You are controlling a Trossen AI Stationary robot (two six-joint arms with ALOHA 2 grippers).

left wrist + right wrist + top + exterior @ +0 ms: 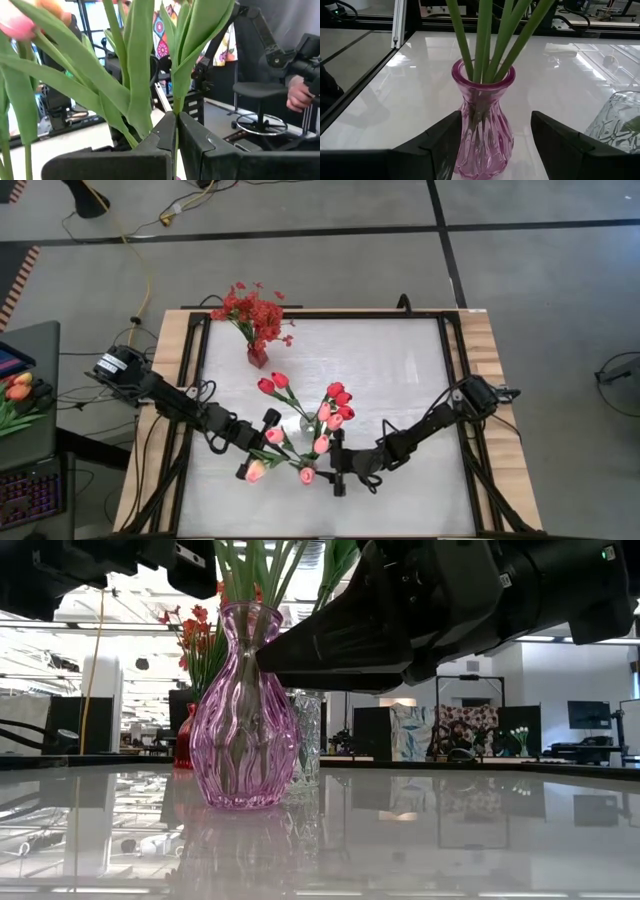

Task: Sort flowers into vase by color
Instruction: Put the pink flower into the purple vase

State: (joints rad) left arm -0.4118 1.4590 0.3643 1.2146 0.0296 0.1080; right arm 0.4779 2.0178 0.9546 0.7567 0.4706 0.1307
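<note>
A pink glass vase [243,720] stands near the table's front and holds several green stems [485,45] of pink tulips [275,435]. Just behind it a clear vase [305,735] holds red tulips [335,398]. Bushy red sprays [255,310] stand in a small red vase [258,358] at the far left. My left gripper [176,131] is shut on one tulip stem beside the pink buds. My right gripper [495,120] is open, with one finger on each side of the pink vase's body. My left gripper pinches a thin green tulip stem [175,107] between its two fingers, below the leaves. The fingers come nearly level from the table's left and lie across the stem, which rises upright out of them. Its lower part is hidden behind the fingers. My right gripper: I cannot tell whether a finger touches the pink vase.
A side table at the left holds more tulips [18,392]. The metal frame [195,370] runs along the table's edges. Beyond the table a person's hand [299,95] shows by an office chair. The white tabletop [400,370] lies bare at the far right.
</note>
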